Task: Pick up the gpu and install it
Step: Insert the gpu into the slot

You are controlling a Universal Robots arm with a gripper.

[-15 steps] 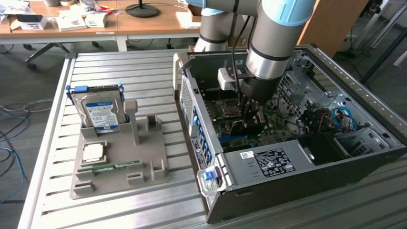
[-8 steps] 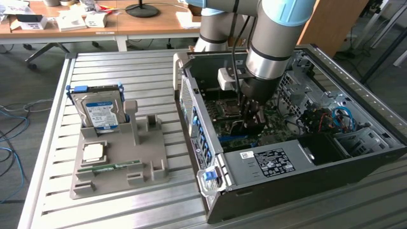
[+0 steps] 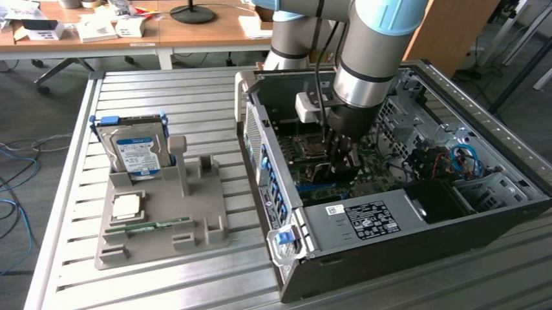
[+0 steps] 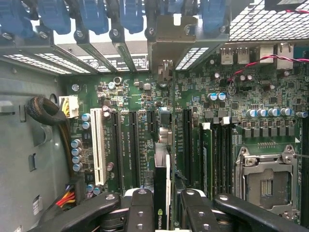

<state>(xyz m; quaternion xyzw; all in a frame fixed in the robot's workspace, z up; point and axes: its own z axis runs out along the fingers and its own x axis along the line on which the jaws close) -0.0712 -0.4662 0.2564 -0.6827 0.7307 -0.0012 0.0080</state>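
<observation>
The gpu (image 4: 161,186) is inside the open computer case (image 3: 431,223), between the two black fingers (image 4: 140,210) of the gripper (image 3: 342,158), which are slightly open, with a gap beside the card. In the wrist view the card is seen edge-on, standing at right angles to the green motherboard (image 4: 145,101). Its long axis runs parallel to the black expansion slots (image 4: 133,145), and its pale metal end bracket (image 4: 169,38) points at the case's rear slot openings with their blue clips (image 4: 91,17). Whether its lower edge touches a slot cannot be told. A white slot (image 4: 98,145) lies several slots away on one side of the card, and the memory slots and the empty CPU socket (image 4: 265,183) lie on the other. In the exterior view the arm comes down from the top of the frame into the middle of the case. The power supply (image 3: 371,219) sits toward the lower right and blue cables (image 3: 466,158) lie at the right. At the exterior view's left a grey holder (image 3: 203,226) carries an upright hard drive (image 3: 129,152), a processor chip (image 3: 128,206) and a green memory stick (image 3: 155,226). Everything rests on a slatted metal counter (image 3: 172,90). A wooden counter (image 3: 198,35) stands behind at the upper left, and loose cables (image 3: 17,168) lie on the floor.
</observation>
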